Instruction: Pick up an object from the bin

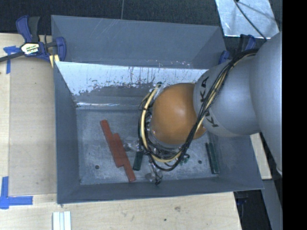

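Hand [155, 175] hangs low by the bin's [120, 189] front wall, beside a dark stick [137, 162]; its spread cannot be told.

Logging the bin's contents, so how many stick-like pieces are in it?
4: two reddish-brown strips left of centre, a short dark piece beside their lower end, a dark bar at right. The arm may hide others.
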Motion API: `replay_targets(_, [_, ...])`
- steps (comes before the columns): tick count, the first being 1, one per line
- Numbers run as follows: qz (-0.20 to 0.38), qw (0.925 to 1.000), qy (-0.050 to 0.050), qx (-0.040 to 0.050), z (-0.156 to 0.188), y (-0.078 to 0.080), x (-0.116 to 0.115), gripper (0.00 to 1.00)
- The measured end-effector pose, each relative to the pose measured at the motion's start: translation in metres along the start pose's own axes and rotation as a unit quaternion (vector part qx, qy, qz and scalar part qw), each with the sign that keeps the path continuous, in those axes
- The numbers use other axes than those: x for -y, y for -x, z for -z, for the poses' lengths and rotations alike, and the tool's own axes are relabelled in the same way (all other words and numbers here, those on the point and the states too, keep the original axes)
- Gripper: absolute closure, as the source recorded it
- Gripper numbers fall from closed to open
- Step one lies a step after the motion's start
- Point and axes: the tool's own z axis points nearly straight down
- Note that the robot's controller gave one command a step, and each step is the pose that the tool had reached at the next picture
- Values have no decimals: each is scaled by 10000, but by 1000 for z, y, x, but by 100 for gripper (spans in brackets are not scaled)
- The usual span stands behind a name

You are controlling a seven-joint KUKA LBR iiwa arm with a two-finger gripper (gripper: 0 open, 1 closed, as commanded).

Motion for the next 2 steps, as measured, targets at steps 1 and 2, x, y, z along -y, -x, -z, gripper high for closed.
replay_targets(1, [-19,10000,-5,4,0,0,1,100])
replay_targets(2, [1241,9923,-36,48,205,27,29,100])
